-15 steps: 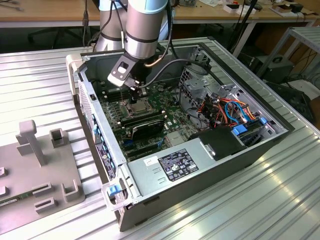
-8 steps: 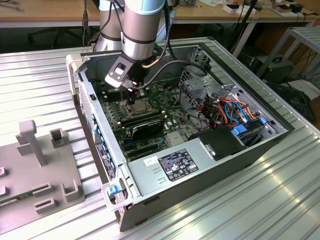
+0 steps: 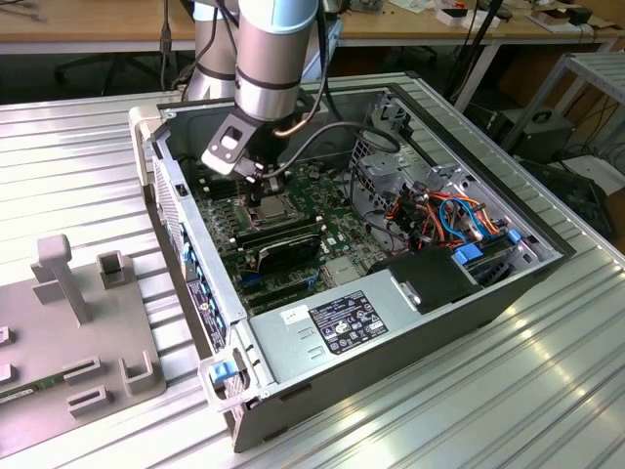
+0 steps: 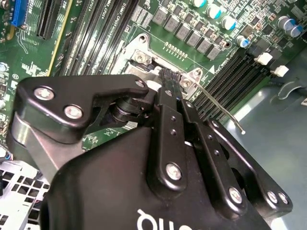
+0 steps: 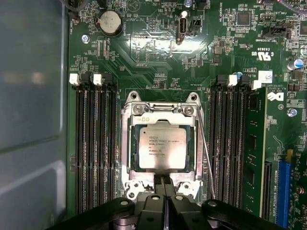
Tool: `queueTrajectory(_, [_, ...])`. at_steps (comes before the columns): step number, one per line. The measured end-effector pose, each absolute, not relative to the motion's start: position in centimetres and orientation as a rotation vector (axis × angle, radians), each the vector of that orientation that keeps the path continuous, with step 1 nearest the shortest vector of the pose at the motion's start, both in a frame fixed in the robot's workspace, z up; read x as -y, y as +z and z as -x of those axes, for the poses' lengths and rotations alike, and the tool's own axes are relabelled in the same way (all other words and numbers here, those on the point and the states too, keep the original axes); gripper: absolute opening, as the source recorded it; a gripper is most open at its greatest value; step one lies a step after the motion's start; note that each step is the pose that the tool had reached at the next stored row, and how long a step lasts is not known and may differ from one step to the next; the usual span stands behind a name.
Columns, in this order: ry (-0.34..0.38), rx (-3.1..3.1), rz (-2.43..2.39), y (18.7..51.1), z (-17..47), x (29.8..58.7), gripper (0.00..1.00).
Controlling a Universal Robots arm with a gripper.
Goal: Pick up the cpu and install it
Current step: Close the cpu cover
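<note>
While seated flat, silver top up, in the socket's metal frame [image 5: 125,143]: cpu [image 5: 163,146], square, so no long axis. Just off one frame edge: gripper [image 5: 164,182], fingertips pinched together on nothing. Hemmed by memory slots [image 5: 93,143] on both flanks, lever wire [image 5: 206,159] along one.

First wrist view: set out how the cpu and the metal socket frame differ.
The cpu is a solid square plate with print on it; the socket frame is an open border with screws at its corners. The cpu looks dull grey, the socket frame brighter silver. The cpu lies inside; the socket frame surrounds it. Both are flat metal.
</note>
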State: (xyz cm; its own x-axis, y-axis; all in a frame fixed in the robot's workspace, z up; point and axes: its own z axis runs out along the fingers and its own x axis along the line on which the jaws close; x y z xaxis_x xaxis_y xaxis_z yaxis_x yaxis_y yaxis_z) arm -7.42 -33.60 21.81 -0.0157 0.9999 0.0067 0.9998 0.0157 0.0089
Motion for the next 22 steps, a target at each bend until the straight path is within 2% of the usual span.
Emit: queueTrajectory(22, [0.017,-2.238,-2.203,20.93,7.72,33.62,0.11])
